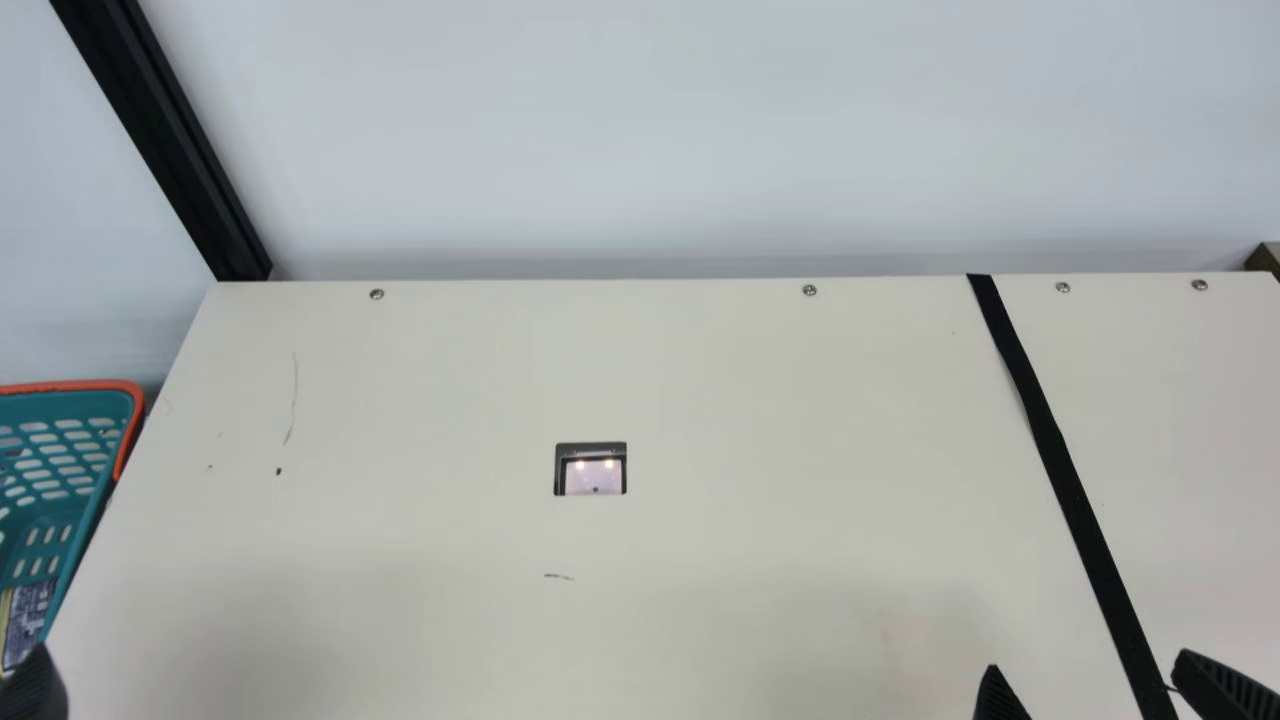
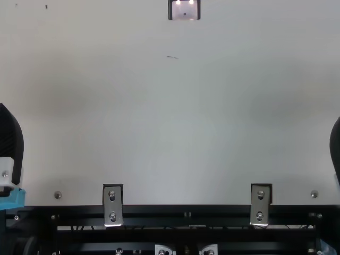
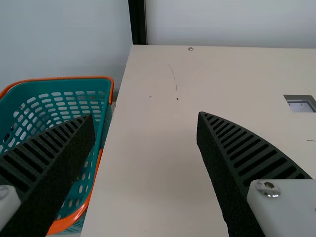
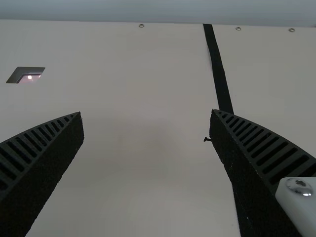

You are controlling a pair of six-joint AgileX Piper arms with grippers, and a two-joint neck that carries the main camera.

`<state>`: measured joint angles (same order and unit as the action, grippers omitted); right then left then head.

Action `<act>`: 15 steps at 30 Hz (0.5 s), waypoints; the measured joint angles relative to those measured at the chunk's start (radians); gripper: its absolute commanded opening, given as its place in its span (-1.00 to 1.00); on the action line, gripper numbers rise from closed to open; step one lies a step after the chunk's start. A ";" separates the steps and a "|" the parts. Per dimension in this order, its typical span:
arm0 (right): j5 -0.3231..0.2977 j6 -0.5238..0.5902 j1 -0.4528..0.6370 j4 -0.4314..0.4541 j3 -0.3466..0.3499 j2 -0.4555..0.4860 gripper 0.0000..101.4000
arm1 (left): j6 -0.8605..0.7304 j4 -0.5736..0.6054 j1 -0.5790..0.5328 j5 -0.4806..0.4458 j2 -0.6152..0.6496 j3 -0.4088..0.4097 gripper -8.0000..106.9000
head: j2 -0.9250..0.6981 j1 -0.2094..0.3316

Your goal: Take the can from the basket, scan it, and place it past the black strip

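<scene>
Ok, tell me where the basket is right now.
In the main view, the basket is at far left, beside the left edge of the table; in the left wrist view, the left gripper partly covers it.

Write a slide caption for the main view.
Cream table with a scanner window between a teal basket and a black strip, the right claw open at bottom right.

Basket (image 1: 85, 403) left of the table (image 1: 450, 400), scanner window (image 1: 592, 475) in it, strip (image 1: 1055, 465) farther right
</scene>
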<state>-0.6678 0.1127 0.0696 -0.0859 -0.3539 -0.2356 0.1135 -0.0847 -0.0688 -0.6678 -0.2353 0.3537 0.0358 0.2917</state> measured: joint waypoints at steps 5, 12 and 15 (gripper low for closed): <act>0.000 0.000 0.000 0.000 0.000 0.000 1.00 | 0.000 0.000 0.000 0.000 0.000 0.000 0.71 | 0.000 0.000; 0.000 0.000 0.000 0.000 0.000 0.000 1.00 | 0.000 0.000 0.000 0.000 0.000 0.000 0.71 | 0.000 0.000; 0.000 0.000 0.000 0.000 0.000 0.000 1.00 | 0.000 0.000 0.000 0.000 0.000 0.000 0.71 | 0.000 0.000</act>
<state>-0.6678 0.1127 0.0696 -0.0859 -0.3539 -0.2356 0.1135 -0.0847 -0.0688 -0.6678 -0.2353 0.3537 0.0358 0.2917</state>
